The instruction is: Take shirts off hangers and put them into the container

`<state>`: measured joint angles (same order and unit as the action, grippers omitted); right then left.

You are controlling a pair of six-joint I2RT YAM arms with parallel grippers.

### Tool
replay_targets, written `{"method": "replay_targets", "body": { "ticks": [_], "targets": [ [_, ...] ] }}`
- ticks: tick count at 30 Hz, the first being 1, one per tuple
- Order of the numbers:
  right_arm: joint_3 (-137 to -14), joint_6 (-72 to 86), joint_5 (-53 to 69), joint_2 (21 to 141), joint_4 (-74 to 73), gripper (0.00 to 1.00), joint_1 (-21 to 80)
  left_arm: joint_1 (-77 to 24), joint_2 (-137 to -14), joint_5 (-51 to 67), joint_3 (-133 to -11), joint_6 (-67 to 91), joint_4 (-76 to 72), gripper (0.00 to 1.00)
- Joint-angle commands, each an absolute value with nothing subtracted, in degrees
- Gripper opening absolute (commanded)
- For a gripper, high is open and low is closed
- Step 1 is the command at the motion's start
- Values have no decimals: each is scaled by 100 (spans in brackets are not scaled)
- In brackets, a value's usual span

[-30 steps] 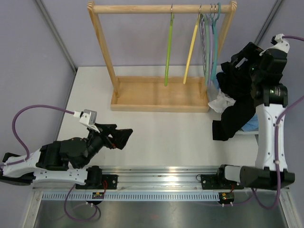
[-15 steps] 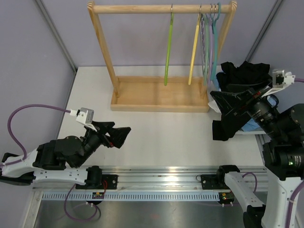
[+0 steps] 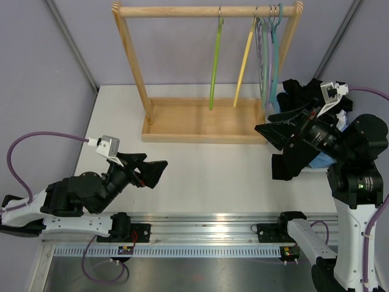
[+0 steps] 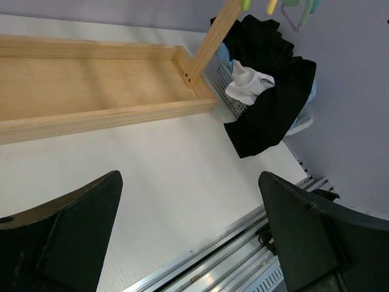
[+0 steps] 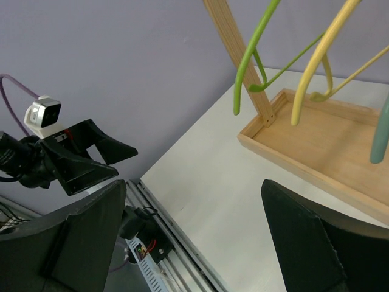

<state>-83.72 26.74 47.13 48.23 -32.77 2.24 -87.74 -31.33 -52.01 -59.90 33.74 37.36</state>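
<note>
Overhead: left gripper (image 3: pixel 153 173) hovering wide open and empty at near left, right gripper (image 3: pixel 275 126) gaping empty beside the black shirt (image 3: pixel 293 159) at far right. Left wrist: white shirt (image 4: pixel 246 83) lying bunched beside black cloth, spilling from the container (image 4: pixel 223 78). Right wrist: lime green hanger (image 5: pixel 249 61) and yellow hanger (image 5: pixel 311 66) dangling beside the wooden rack (image 5: pixel 234 42).

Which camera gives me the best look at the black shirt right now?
The left wrist view: the black shirt shows unobstructed, hanging over the side of the container. In the top external view the right gripper covers part of it, leaving only its upper and lower ends visible. The right wrist view does not show it.
</note>
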Motion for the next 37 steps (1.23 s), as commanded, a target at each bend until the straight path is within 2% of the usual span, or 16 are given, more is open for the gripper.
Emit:
{"method": "replay_targets", "body": {
  "ticks": [1,10,37],
  "targets": [
    [-8516,2971,5212,4764,-2760,100,237,-8789,-3199,-5150,-6231,3182,3375,99],
    [-8315,3498,5563,4869,-2013,99,264,-8789,-3339,-4966,-6442,2918,3226,99],
    [-8394,3384,5502,4843,-2101,99,492,-8789,-3392,-4878,-6486,2751,3006,99]
  ]
}}
